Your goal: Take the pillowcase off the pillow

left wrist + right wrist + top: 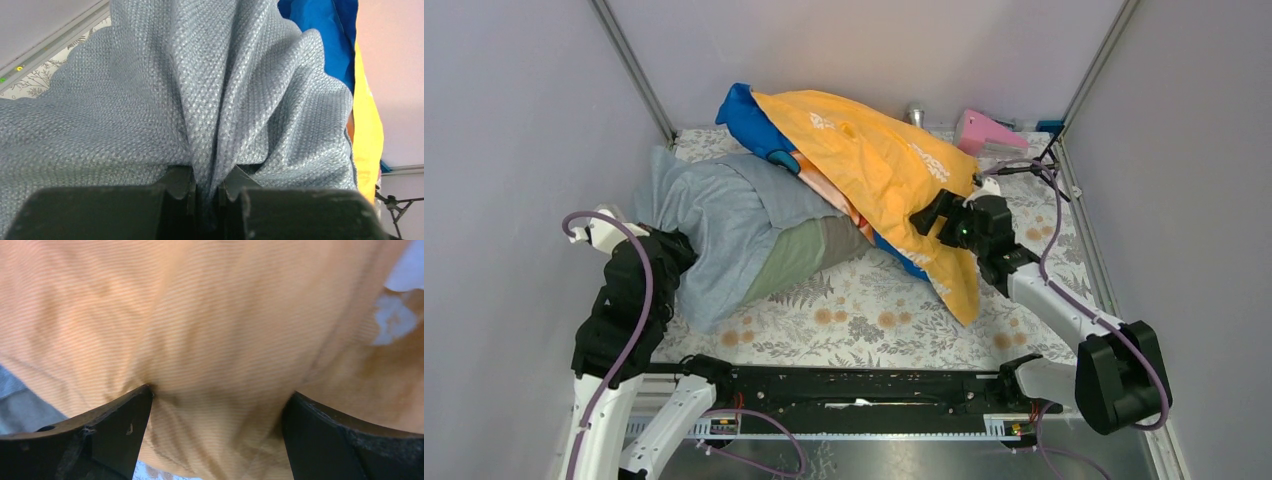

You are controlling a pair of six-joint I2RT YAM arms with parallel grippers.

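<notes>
Table (874,330) in floral print carries a heap of soft goods, and the biggest piece is the orange case with white lettering (874,160), sprawled from the far edge down toward the right side. Beside it, on the left half of the table, lies the grey-blue pillowcase (714,215), wrinkled and bulging. No white pillow shows anywhere, so by my reading it is inside and the stripping is at its very start. An olive-grey patch (809,252) shows at the pillowcase's near-right end; whether that is lining or something else, I cannot tell. A bright blue fabric (749,120) peeks out at the far edge, under the orange.

Now the arms. The left one is folded up along the left edge, wrist turned in toward the pillowcase's near-left side. The left end effector (206,187) is clamped tight on a pleat of the grey weave, fabric fanning up from the pinch. The right arm reaches diagonally from the near-right corner. The right end effector (218,394) is spread wide and pressed against orange cloth, gripping nothing.

A small pink object (984,130) sits at the far-right corner.
</notes>
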